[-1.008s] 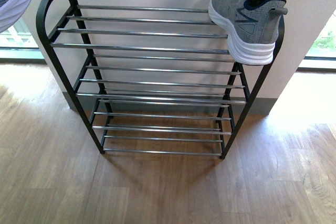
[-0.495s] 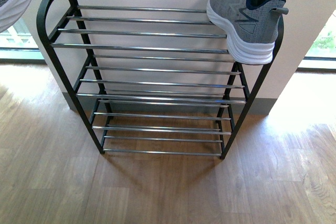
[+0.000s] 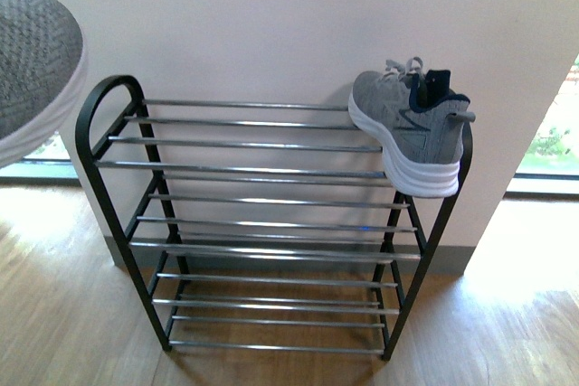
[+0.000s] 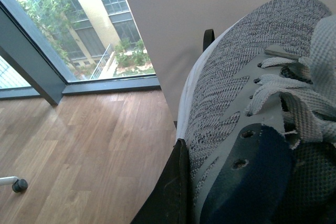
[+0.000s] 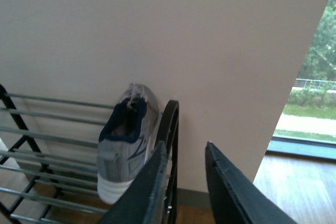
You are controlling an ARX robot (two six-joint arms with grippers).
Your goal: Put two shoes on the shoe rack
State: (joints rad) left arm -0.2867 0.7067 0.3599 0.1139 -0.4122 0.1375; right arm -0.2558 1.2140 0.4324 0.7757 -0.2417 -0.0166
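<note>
Wall (image 3: 271,15): plain pale surface behind everything, with windows on either side of it.
Wood floor (image 3: 516,332): plank boards on which the rack stands.
Shoe rack (image 3: 244,144): black frame with rounded top corners and four tiers of chrome rods, set against the wall. The three lower tiers hold nothing, and most of the top tier is bare.
Placed sneaker (image 3: 407,137): grey knit with a thick white sole, upright on the right end of the top tier. Its toe points toward the wall, its heel is at the front edge, and it sits just beside the frame's right arch. No pincer touches it.
Held sneaker (image 3: 36,61): second of the pair, in the air at the far left of the front view, above the rack and apart from it. Its knit upper, laces and navy lining fill the left wrist view.
Left pincer (image 4: 205,192): closed on the held sneaker. One dark finger (image 4: 176,198) presses the shoe's side; the other is hidden.
Right pincer (image 5: 184,148): fingers parted with nothing between them, hanging near the rack's right end.
Progress: roughly half done, with one shoe set down and one in hand. What is left is to bring the held sneaker over the free rods, set it level and release it.
</note>
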